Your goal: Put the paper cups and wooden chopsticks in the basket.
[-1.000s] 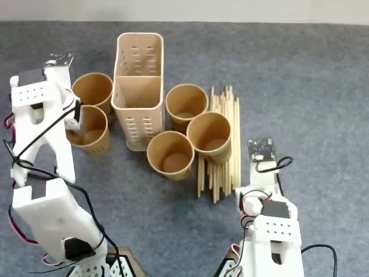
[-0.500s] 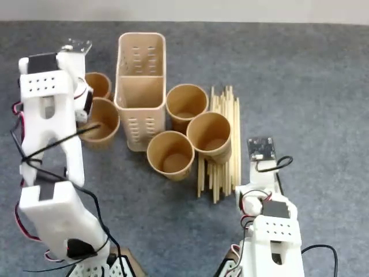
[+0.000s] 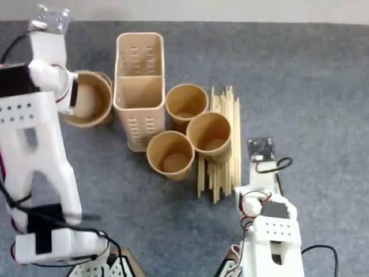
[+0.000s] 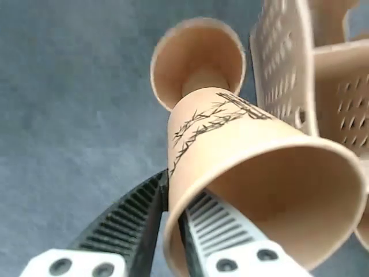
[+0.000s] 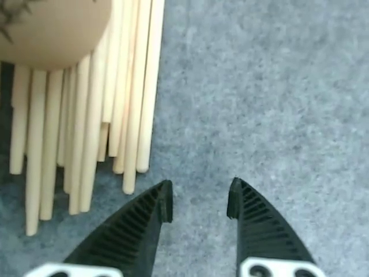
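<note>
At the far left, the left gripper [image 4: 170, 190] is clamped on the wall of a paper cup [image 4: 242, 156]: one finger sits inside the rim and the other presses on the outside. The cup is tilted, its mouth turned towards the wrist camera and its base pointing at the open mouth of a second cup [image 4: 196, 57], which stands on the grey mat [image 3: 311, 86] (whether the two touch cannot be told). From above, the held cup [image 3: 86, 101] lies just left of the basket [image 3: 138, 124] and covers most of the second cup [image 3: 108, 78].

The basket stands upright, with a divider splitting it into two compartments. To its right three more cups stand close together, mouths up: one [image 3: 186, 104] against the basket's side, one [image 3: 170, 154] near its front corner and one [image 3: 210, 135] resting partly on the chopsticks [image 3: 222, 173]. The chopsticks lie in a loose bundle on the mat.

On the right, the right gripper [image 5: 199, 199] hangs with its fingers apart and nothing between them, over bare mat just beside the near ends of the chopsticks [image 5: 86, 133].
</note>
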Robot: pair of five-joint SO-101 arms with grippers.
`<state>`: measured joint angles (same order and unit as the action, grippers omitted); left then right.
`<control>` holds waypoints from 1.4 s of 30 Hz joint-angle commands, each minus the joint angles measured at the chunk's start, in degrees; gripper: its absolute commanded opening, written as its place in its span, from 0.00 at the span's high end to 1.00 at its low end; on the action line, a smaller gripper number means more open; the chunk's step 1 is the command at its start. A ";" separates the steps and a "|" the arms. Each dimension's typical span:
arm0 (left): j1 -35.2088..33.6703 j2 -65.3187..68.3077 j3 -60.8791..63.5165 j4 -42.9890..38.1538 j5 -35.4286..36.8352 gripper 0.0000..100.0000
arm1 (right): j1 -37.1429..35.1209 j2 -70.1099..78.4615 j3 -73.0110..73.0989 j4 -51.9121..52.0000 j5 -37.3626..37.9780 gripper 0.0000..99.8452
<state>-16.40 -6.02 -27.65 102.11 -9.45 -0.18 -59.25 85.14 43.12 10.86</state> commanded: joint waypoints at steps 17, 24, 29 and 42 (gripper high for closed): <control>19.56 16.92 -20.00 -18.90 9.67 1.00 | -3.21 -0.13 -0.04 -0.66 -0.26 0.83; 17.27 25.63 -20.00 -17.58 10.37 1.00 | -3.21 -0.13 -0.04 -0.66 -0.26 0.83; 17.01 25.54 -21.14 -13.71 10.37 0.87 | -3.30 -0.13 -0.04 -0.66 -0.26 0.83; 15.52 26.24 -39.16 -5.10 10.20 0.80 | -3.30 -0.13 -0.04 -0.66 -0.26 0.83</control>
<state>1.10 20.53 -64.84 97.89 0.48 -2.99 -59.25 85.49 43.12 10.86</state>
